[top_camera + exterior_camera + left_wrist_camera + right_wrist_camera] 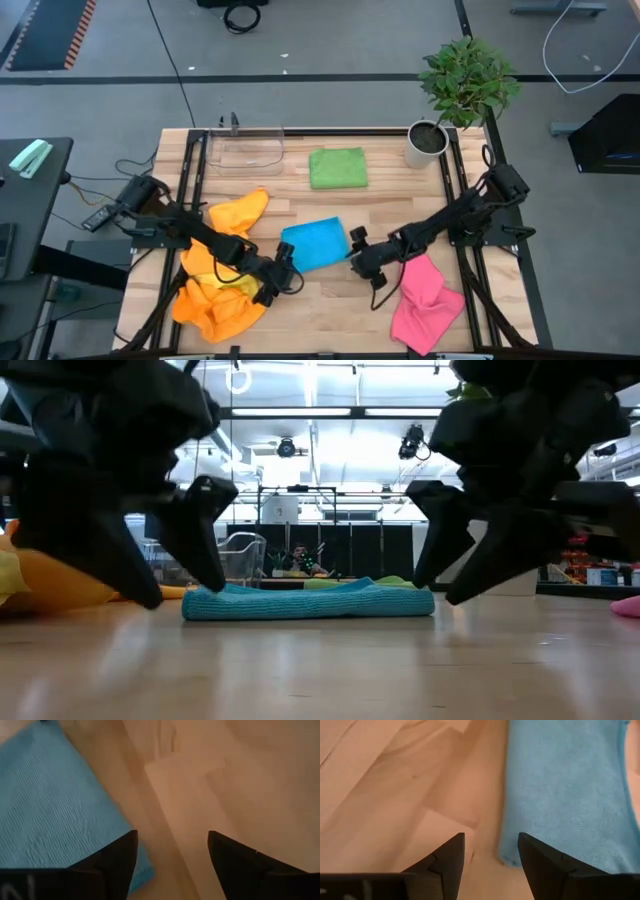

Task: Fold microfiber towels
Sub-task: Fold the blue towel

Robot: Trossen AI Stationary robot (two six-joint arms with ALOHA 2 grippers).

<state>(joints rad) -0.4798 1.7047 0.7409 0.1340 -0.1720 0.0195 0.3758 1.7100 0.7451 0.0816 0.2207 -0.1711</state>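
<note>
A folded blue towel [315, 244] lies flat on the table's middle; it also shows in the low view [308, 601]. My left gripper [288, 279] is open just off its near left corner [142, 870], low over the wood [185, 595]. My right gripper [358, 264] is open off its near right corner [506, 857], also low [438, 592]. Whether any finger touches the towel, I cannot tell. A folded green towel [338, 167] lies at the back. Crumpled orange and yellow towels [222, 275] lie under my left arm. A pink towel [425, 300] lies at the near right.
A clear plastic tray [245, 148] stands at the back left. A potted plant [428, 140] stands at the back right. Bare wood [330, 310] lies between the two grippers and the near edge.
</note>
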